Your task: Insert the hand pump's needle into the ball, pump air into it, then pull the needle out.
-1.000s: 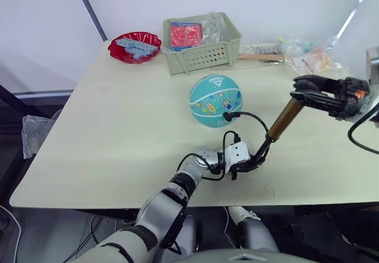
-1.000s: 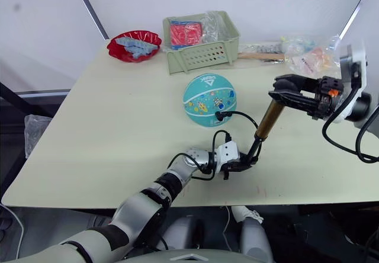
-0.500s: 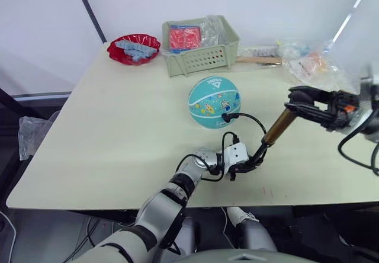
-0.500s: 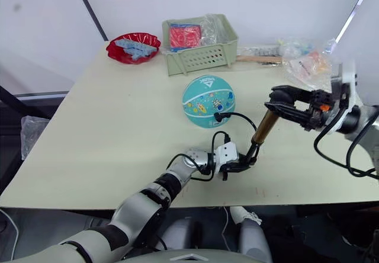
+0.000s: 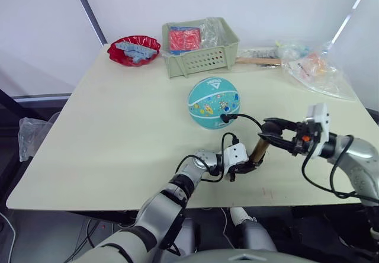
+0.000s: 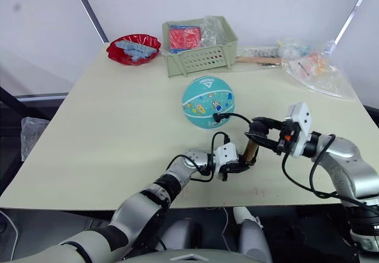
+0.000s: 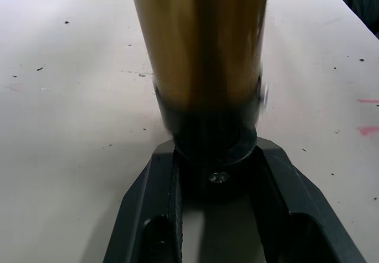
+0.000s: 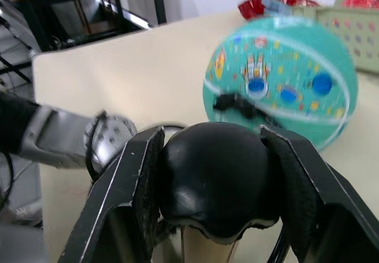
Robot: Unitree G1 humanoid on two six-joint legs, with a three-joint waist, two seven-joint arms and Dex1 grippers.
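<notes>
Standing near the front edge of the surface (image 5: 106,132), the hand pump (image 5: 257,150) rests on its base cap. The left gripper (image 5: 247,167) fingers clamp that cap; the right gripper (image 5: 269,137) fingers close on the black rounded handle (image 8: 213,177), pressed low over the barrel. The thin black hose (image 5: 246,118) arcs to the teal ball (image 5: 214,102), where the needle's fitting (image 5: 225,119) meets its near side. Behind sit a green basket (image 5: 201,47) and red bowl (image 5: 134,50).

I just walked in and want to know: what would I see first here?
The teal ball in the middle of the table, with a black hose plugged into its near side. Just in front, the left hand grips the base of the gold hand pump while the right hand holds its black handle.
</notes>
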